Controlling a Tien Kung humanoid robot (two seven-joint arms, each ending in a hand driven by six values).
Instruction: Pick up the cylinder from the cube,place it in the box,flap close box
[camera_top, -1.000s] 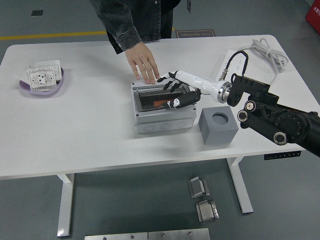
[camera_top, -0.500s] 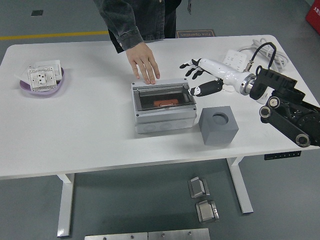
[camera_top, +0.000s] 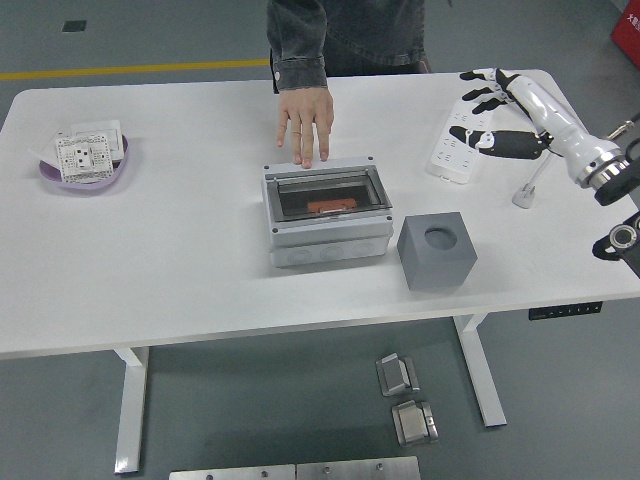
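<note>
The grey box (camera_top: 327, 215) sits mid-table with its clear lid down; an orange cylinder (camera_top: 330, 206) shows inside through the lid. To its right stands the grey cube (camera_top: 437, 251), its round top hole empty. My right hand (camera_top: 487, 110) hovers at the far right above the power strip, fingers spread, holding nothing. A person's hand (camera_top: 306, 124) rests flat on the table just behind the box. My left arm is out of view.
A white power strip (camera_top: 458, 153) with cable and plug (camera_top: 523, 192) lies at the back right. A purple dish (camera_top: 85, 165) holding a white socket plate sits at the far left.
My right hand has drawn back from the box to the far right, over the power strip. The box lid is down. The person's hand shifted slightly right behind the box.
</note>
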